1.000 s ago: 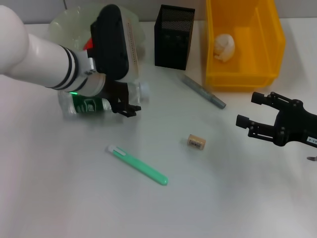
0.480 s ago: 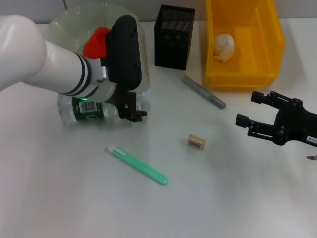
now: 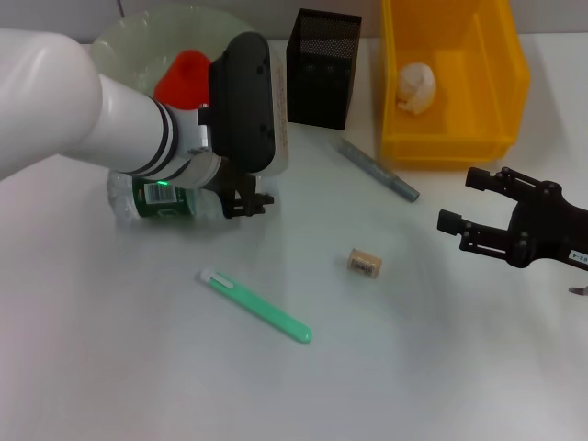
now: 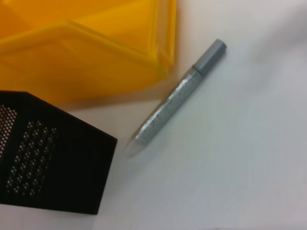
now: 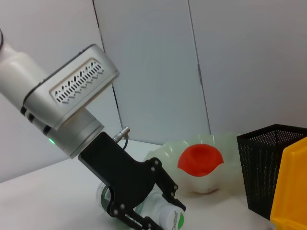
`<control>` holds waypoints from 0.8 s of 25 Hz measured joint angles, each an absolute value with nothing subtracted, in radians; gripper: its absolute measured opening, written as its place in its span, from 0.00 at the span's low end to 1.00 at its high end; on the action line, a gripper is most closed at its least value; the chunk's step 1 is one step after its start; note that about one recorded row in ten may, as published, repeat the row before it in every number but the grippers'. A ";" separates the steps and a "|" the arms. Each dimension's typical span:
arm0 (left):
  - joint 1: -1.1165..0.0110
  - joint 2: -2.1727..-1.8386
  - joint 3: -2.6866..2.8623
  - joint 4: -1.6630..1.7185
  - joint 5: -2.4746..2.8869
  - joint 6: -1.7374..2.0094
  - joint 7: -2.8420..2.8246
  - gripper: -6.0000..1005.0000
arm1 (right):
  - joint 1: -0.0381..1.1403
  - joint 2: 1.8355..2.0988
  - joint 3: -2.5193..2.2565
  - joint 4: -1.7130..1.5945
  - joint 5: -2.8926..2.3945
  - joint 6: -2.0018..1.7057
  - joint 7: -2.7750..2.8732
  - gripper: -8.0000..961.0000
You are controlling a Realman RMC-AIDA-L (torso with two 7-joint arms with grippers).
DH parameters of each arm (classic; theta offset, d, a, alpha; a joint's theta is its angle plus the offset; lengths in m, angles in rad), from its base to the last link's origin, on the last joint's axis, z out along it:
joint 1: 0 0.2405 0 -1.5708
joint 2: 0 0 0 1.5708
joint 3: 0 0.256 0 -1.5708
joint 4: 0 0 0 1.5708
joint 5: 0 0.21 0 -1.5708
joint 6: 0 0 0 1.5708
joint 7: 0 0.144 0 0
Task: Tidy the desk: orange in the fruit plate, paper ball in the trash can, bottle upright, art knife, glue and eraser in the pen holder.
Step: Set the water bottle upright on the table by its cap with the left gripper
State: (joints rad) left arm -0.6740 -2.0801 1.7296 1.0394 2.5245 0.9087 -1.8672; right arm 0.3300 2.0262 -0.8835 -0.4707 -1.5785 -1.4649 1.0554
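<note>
Reaching in from the table's left edge, the left arm angled down over the bottle [image 3: 161, 199], which lay on its side near the far-left part of the table. The left gripper [image 3: 246, 204] sat at the bottle's cap end; the right wrist view showed its black fingers [image 5: 160, 191] straddling the white-and-green cap, still partly open and closing, not yet closed on it. The right gripper [image 3: 478, 213] hovered low near the table's right edge, jaws spread wide, holding nothing.

The fruit plate [image 3: 124, 41] stood at the far-left corner, just behind the bottle, with the orange [image 3: 182, 75] inside it. The pen holder [image 3: 322, 69] stood at the far edge, centre, with the trash can [image 3: 455, 92] beside it toward the right; the paper ball [image 3: 416, 87] lay inside the can. A grey pen-like stick [image 3: 377, 171] lay in front of the gap between can and holder, tilted, touching neither. The eraser [image 3: 365, 264] lay mid-table, well apart from both grippers. A green stick tool [image 3: 255, 307] lay diagonally nearer the front, left of centre.

Bare tabletop spread across the front edge and between the eraser and the right gripper.
</note>
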 joint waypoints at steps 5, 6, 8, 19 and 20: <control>-0.667 -2.079 1.718 1.096 2.517 0.943 -1.913 0.45 | 0.331 2.023 -0.883 -0.471 -1.578 -1.465 1.056 0.86; -0.649 -2.076 1.691 1.160 2.497 0.985 -1.952 0.45 | 0.331 2.022 -0.884 -0.471 -1.578 -1.465 1.057 0.86; -0.641 -2.075 1.673 1.189 2.480 1.007 -1.966 0.45 | 0.331 2.021 -0.884 -0.471 -1.578 -1.465 1.057 0.86; -0.588 -2.069 1.360 1.272 2.163 1.201 -1.977 0.45 | 0.341 2.015 -0.891 -0.473 -1.578 -1.491 1.068 0.86; -0.582 -2.069 1.331 1.265 2.138 1.204 -1.974 0.45 | 0.342 2.015 -0.891 -0.473 -1.578 -1.497 1.068 0.86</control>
